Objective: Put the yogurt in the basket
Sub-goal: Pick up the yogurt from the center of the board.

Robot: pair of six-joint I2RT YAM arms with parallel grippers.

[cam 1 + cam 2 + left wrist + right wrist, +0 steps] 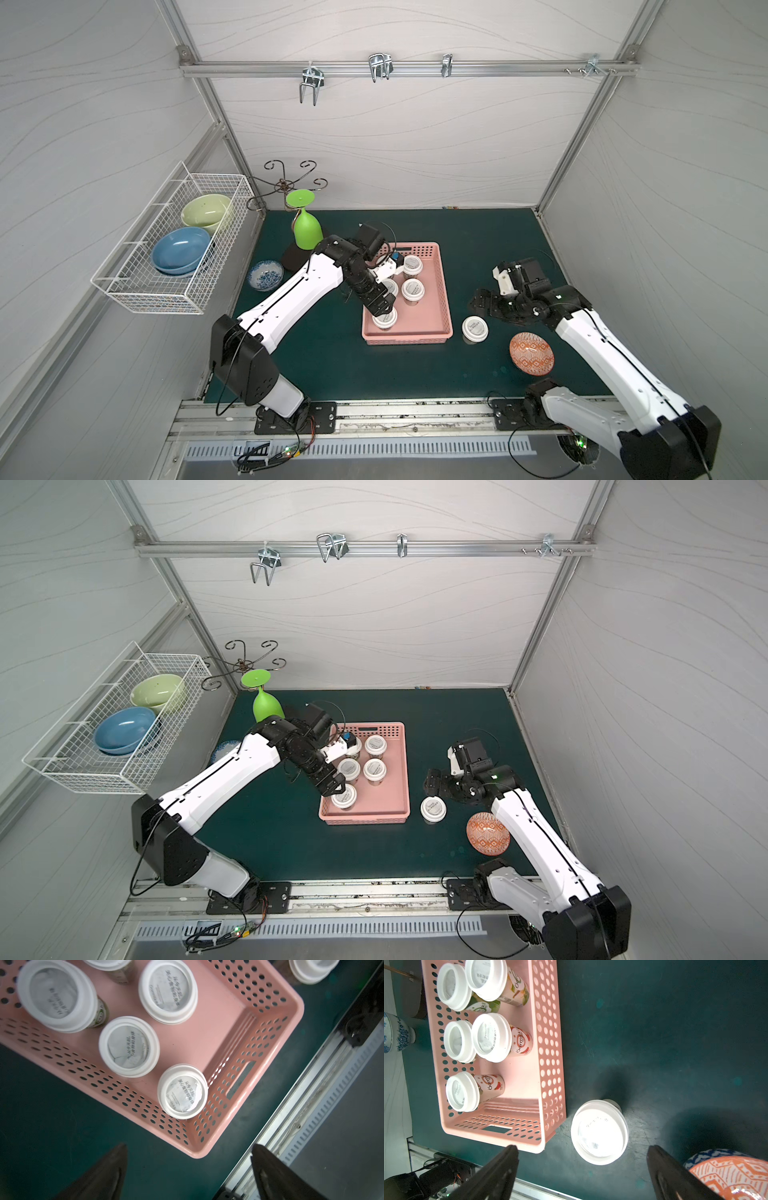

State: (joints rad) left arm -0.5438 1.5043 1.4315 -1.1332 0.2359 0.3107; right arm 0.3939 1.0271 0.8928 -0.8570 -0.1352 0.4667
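- The basket sits mid-mat with five yogurt cups standing upright in it: three along its left wall, two just beside them.
- A sixth cup stands on the mat outside the basket, just beside the front right corner and apart from the wall. It also shows in the right wrist view.
- The left gripper hangs over the corner cup at the basket's front left. In the left wrist view its jaws are spread wide with nothing between them, and that cup stands free on the basket floor.
- The right gripper hovers just behind the sixth cup. Its dark fingers are set wide and hold nothing, and no contact with the lid can be seen.
- An orange bowl lies near the sixth cup, towards the front right, partly under the right arm.
- At the left edge of the mat are a blue-and-white dish and, behind it, an upturned green goblet.
- A wire basket on the left wall holds a green bowl and a blue one.
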